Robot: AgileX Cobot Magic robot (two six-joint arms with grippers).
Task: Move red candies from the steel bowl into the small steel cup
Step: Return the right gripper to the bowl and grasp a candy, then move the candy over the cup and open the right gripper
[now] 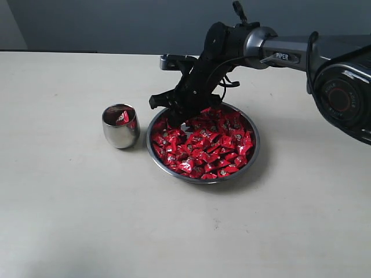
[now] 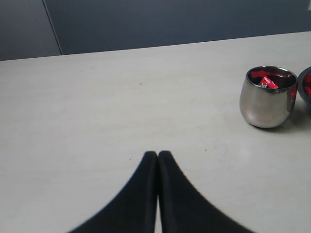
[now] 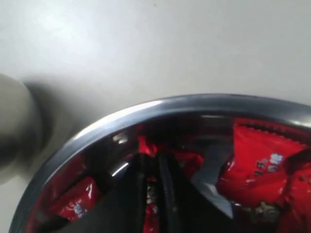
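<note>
Right gripper [image 3: 151, 160] down in the steel bowl [image 3: 204, 100] — left gripper [image 2: 158, 156] closed.
It sits nearly closed among the red candies [image 1: 211, 145] — grip unclear; the small steel cup [image 1: 120, 130], candy inside, stands just beside the bowl on the tabletop [image 1: 87, 220].

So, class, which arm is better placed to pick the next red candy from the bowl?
Right. The right pincer is down among the red-wrapped candies in the wide shallow steel bowl; the left pincer sits shut over table, beyond the small rounded steel cup.

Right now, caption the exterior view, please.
Right gripper among shiny red-wrapped candies in a wide shallow steel bowl; small rounded steel cup beside it holds candy.
</note>
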